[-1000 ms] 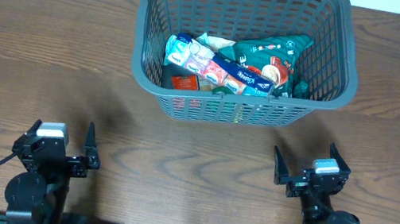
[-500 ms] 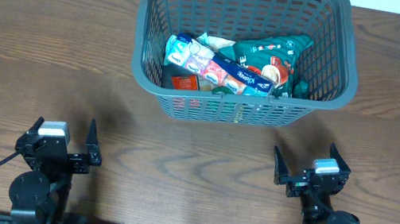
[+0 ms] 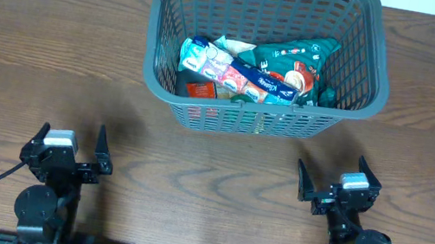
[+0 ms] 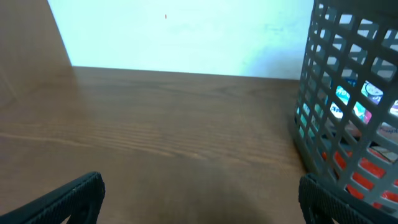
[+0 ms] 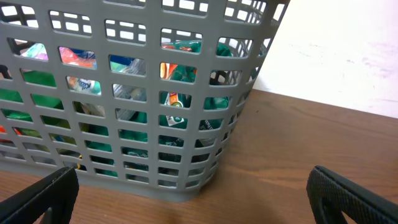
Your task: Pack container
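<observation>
Dark grey and slotted, the large rectangular plastic basket that serves as the container (image 3: 235,120) stands at the far middle of the brown wooden surface (image 3: 38,41). It already holds a heap of goods: a blue-and-white printed packet (image 3: 229,73), a green foil pouch (image 3: 293,60) and a red pack (image 3: 201,91) beneath them. Nothing loose lies on the surface in any view. Over the last second only the left gripper (image 3: 72,136) has moved, drifting slightly forward at the near edge; its jaws stand wide and empty. The right gripper (image 3: 330,168) has kept its place, near the container's front wall but apart from it, likewise wide and empty. With both arms drawn back and nothing left to fetch, the packing looks finished, or very nearly so.
</observation>
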